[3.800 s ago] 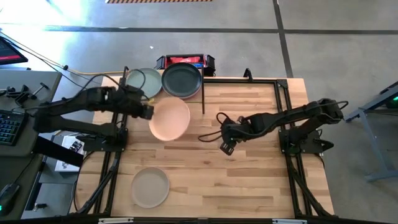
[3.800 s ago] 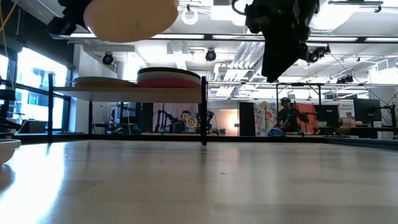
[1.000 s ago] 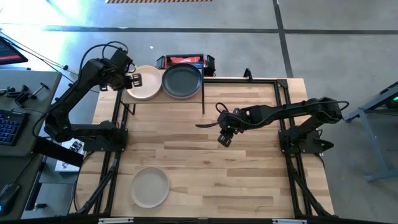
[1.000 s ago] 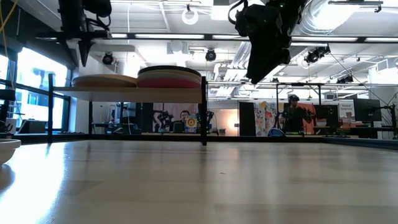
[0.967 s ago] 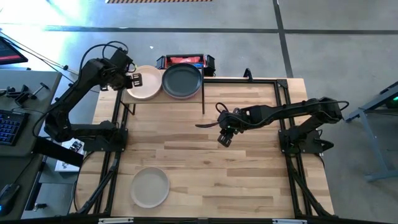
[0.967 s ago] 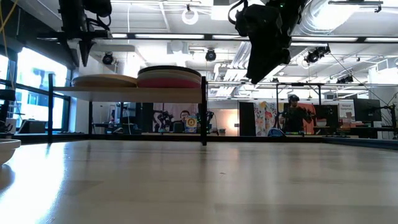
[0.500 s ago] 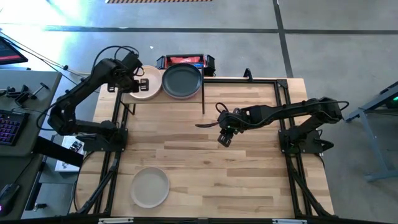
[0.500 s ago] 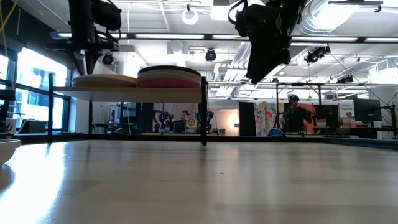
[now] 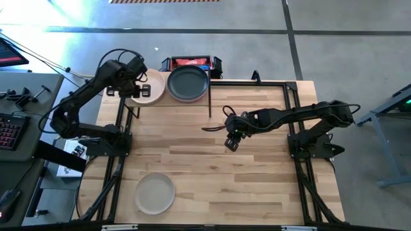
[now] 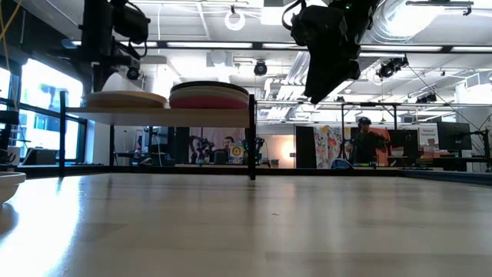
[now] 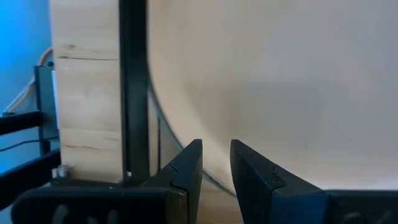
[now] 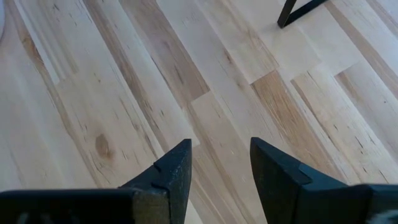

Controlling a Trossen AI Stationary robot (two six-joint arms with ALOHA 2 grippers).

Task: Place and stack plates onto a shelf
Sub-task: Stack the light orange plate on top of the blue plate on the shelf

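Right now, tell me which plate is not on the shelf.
The beige-grey plate, lying alone on the tabletop near the front-left corner. The peach plate and the dark grey plate both sit on the shelf at the back.

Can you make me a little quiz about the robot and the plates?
1. Which plate lies alone on the table? A magenta, B beige-grey, C dark grey.
2. True or false: the right gripper holds a plate.
3. Fill in: on the shelf, the left gripper is above the ____ plate.

Key: 1 B, the beige-grey plate. 2 false, it is open and empty above the table. 3 peach, the peach plate.
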